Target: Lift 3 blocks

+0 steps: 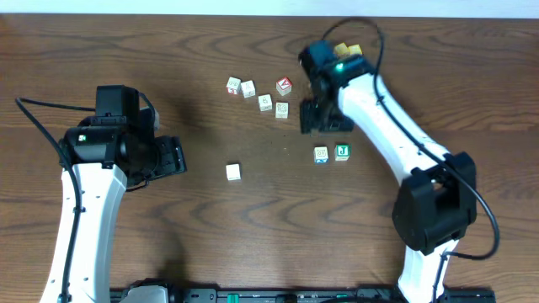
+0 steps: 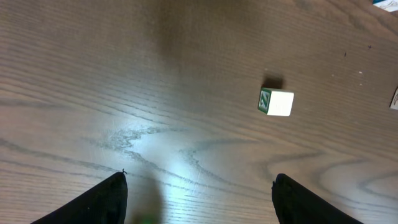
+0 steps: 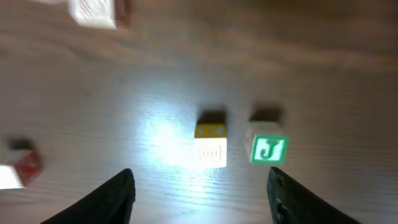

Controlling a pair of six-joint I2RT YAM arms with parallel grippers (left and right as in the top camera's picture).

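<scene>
Two of the blocks sit side by side right of the table's centre: the green-faced "J" block and a whitish block with a yellow-orange side. My right gripper hovers just behind them, open, with nothing between its fingers. A nearly plain white block lies alone nearer the middle, showing a green side in the left wrist view. My left gripper stands wide open to its left, well short of it.
A loose cluster of lettered cubes lies at the back centre, among them a red-faced one and cream ones. Pale yellow cubes sit behind the right arm.
</scene>
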